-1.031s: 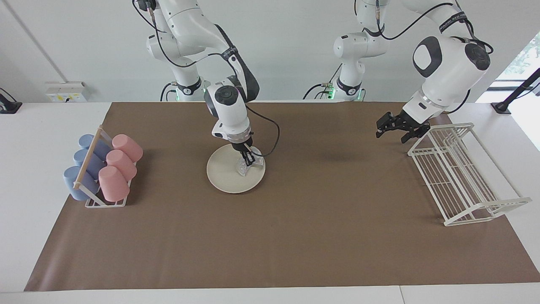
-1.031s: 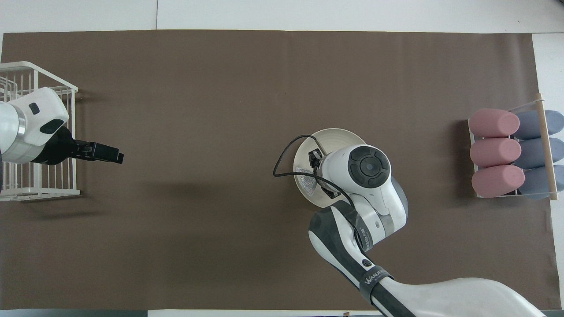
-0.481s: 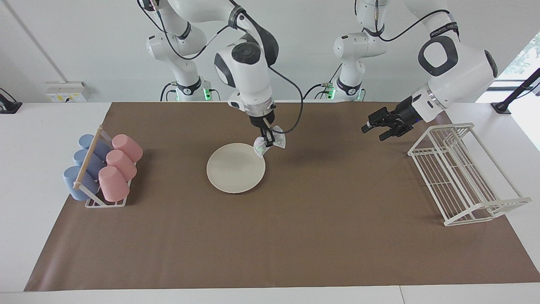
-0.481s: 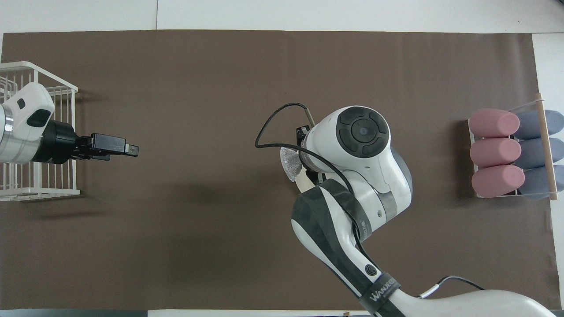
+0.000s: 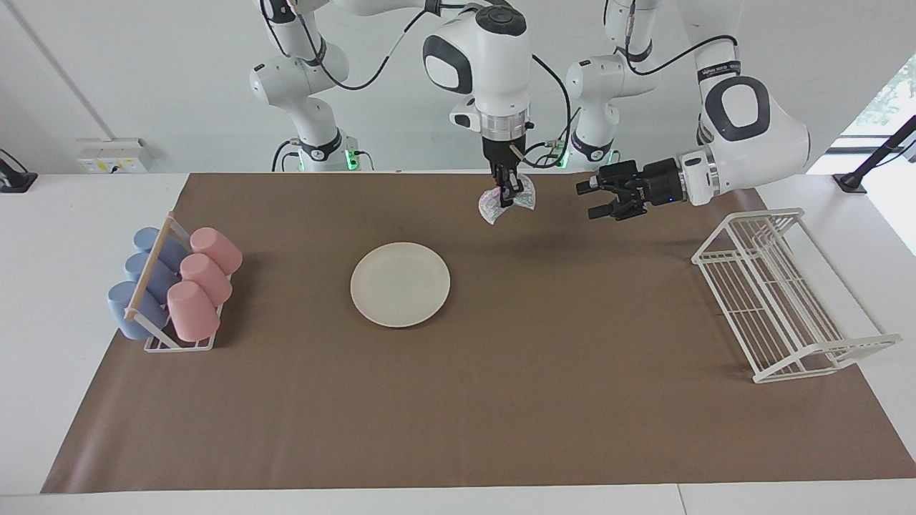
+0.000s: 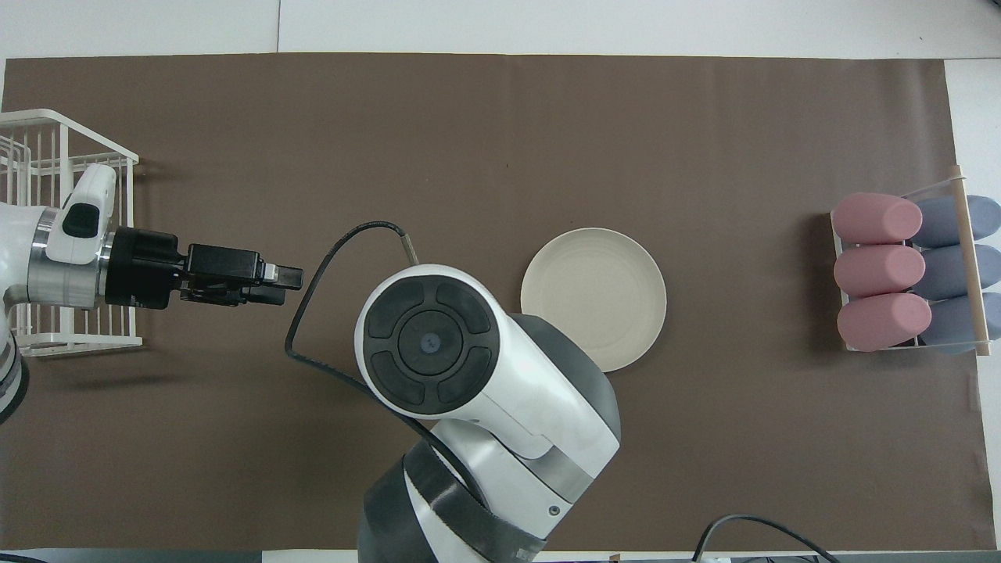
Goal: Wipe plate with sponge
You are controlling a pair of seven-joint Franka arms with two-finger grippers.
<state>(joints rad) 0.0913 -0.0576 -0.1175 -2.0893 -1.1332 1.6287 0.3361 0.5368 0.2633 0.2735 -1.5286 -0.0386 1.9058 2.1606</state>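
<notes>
A second ago I had the sponge [image 5: 507, 201] pressed on the plate [image 5: 400, 284]; now my right gripper [image 5: 507, 193] has lifted it clear and carried it up to the top centre of the facing frame, jaws clenched on the pad, which hangs over bare mat well apart from the plate. The plate lies alone at mid-frame, its face bare. I read that as the wiping stroke being over and the sponge on its way out.

My left gripper [image 5: 597, 200] has swung in from the rack [image 5: 780, 293] toward the sponge and now sits level with it, just beside it at upper right of centre, fingers parted. That looks to me like a handover being set up, though I can't be sure.

In the overhead view the right arm's wrist hides the sponge entirely.

Containers: the wire rack at the right of the facing frame holds nothing I can see. The cup holder [image 5: 161, 315] at the left carries three pink cups [image 5: 204, 280] and three blue cups [image 5: 143, 275], lying on their sides.
</notes>
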